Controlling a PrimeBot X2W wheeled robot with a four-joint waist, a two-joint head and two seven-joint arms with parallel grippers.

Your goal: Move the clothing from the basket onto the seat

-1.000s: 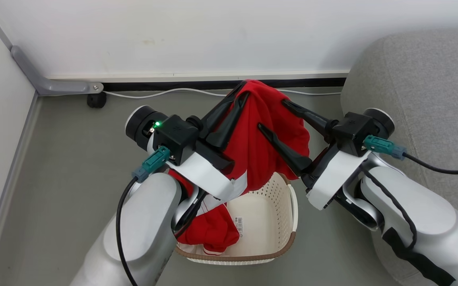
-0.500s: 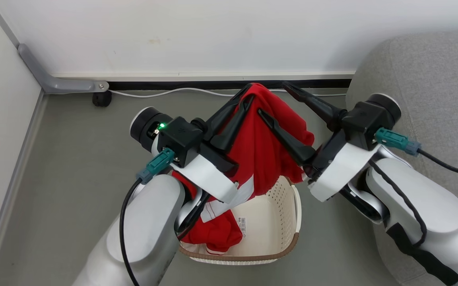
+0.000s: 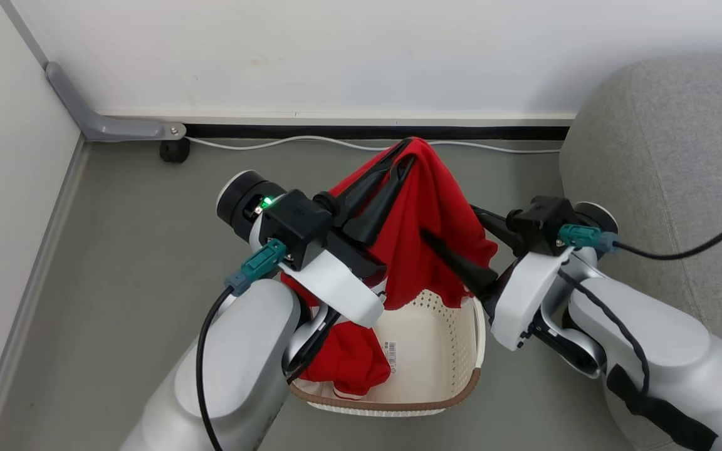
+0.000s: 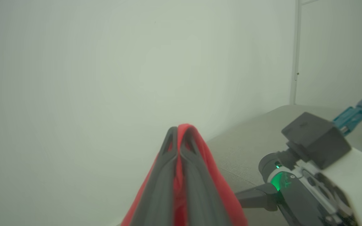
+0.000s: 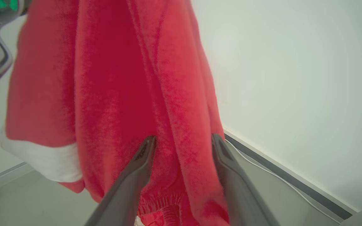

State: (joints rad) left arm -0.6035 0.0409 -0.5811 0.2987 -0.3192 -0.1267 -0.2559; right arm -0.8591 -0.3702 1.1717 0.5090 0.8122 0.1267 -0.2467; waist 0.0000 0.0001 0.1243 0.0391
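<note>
a: where was the clothing (image 3: pixel 427 213) when you stopped?

b: you had one red garment of it lifted over the basket (image 3: pixel 455 351), hanging from your left gripper (image 3: pixel 408 151). that gripper was closed tight on the top fold. in the left wrist view the fabric sat pinched between the two dark fingers and spilled down both sides of them.

a: and my right gripper (image 3: pixel 449 219)?

b: it was spread wide and clamped nothing. you had brought it in from the seat side, low on the hanging cloth. one finger lay across the front of the fabric and the other reached behind its right edge. in the right wrist view the fingers stood apart with red folds and a gathered hem between them. i couldn't tell whether the fingers touched the cloth.

a: what was inside the basket?

b: a second red piece (image 3: pixel 348 363) with white trim lay bunched at the basket's left end, partly behind your left forearm. i couldn't tell whether it joined the lifted garment there. a label sticker (image 3: pixel 391 352) showed just beside it.

a: and the seat (image 3: pixel 668 138)?

b: the grey seat stood at your right, near the basket. the lifted garment hung short of it, its lower hem at the basket's far rim. behind it a white cable (image 3: pixel 311 141) ran along the floor (image 3: pixel 116 250) at the foot of the wall (image 3: pixel 336 56).
</note>
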